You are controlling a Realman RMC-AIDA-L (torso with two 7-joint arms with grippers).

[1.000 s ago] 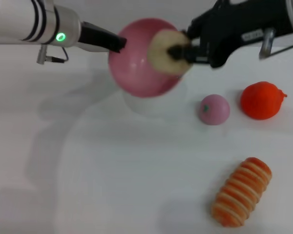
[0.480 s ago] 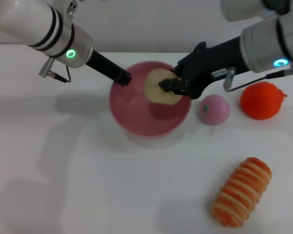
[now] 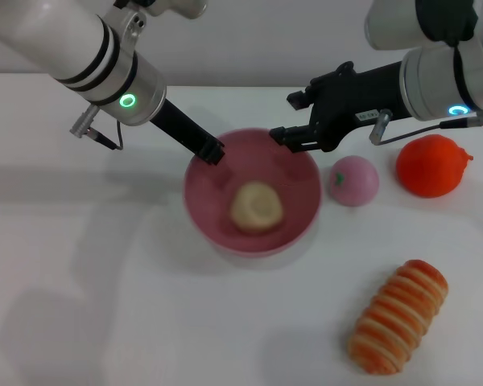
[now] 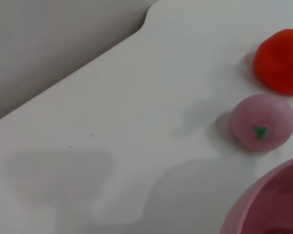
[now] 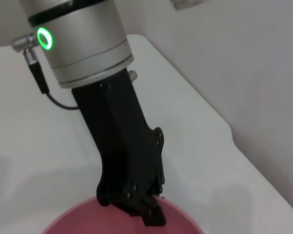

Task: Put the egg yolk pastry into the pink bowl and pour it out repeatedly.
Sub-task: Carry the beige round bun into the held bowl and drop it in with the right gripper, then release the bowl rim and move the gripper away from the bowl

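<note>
Inside one pink bowl, one egg yolk pastry

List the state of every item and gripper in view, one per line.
egg yolk pastry: lying loose inside the bowl.
pink bowl: upright, rim gripped.
left gripper: shut on the bowl's rim.
right gripper: open, empty, over the bowl's far edge.
pink ball: resting beside the bowl.

Bright, even overhead light washes the white table, casting only soft, pale shadows left of the pink bowl. A mild sheen marks the bowl's inner wall. The left wrist view is soft throughout, the pink ball beside the bowl's rim slightly blurred.
</note>
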